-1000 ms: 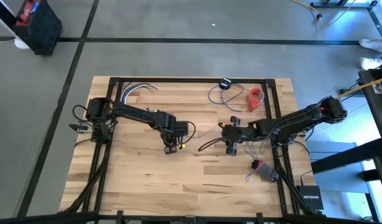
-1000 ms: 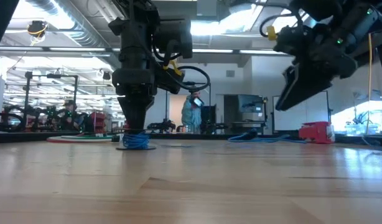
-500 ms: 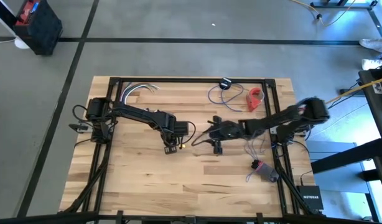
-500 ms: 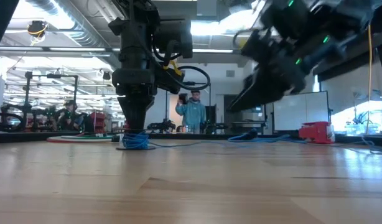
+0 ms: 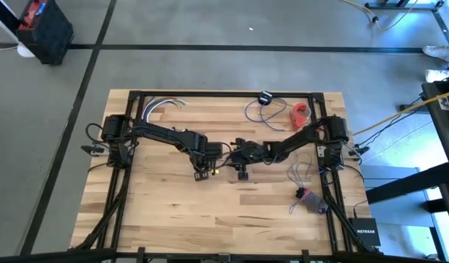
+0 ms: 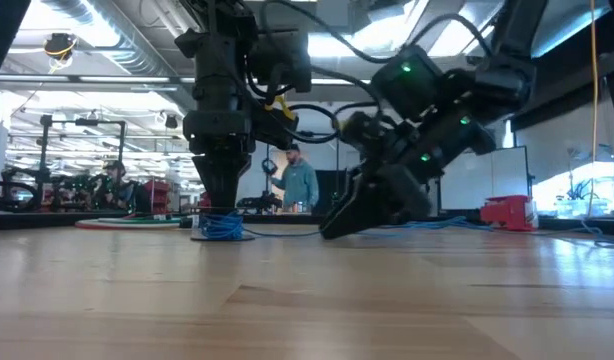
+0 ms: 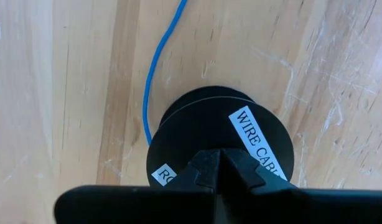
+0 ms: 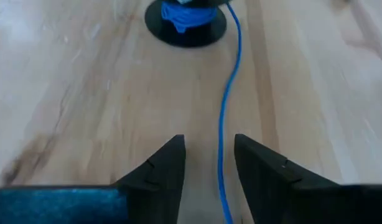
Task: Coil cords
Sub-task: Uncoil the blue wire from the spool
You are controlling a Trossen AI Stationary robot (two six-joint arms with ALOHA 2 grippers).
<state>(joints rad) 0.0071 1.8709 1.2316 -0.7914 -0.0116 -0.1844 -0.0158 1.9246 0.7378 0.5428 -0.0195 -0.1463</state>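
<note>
Wooden table [image 5: 159, 212] fills mid frame in the high view. I've got the left gripper [image 5: 201, 174] shut just above the black spool [image 7: 219, 146] at centre. Blue cord [image 8: 226, 112] runs from the spool between the parted fingers of the right gripper [image 8: 208, 163], just right of centre, untouched.

The wooden bench [image 5: 173, 197] stands on a grey concrete floor [image 5: 210, 66] with dark lines. Behind it is a big workshop hall with ceiling pipes [image 6: 87, 20], bright lamps, and a person [image 6: 299, 185] standing far back.
</note>
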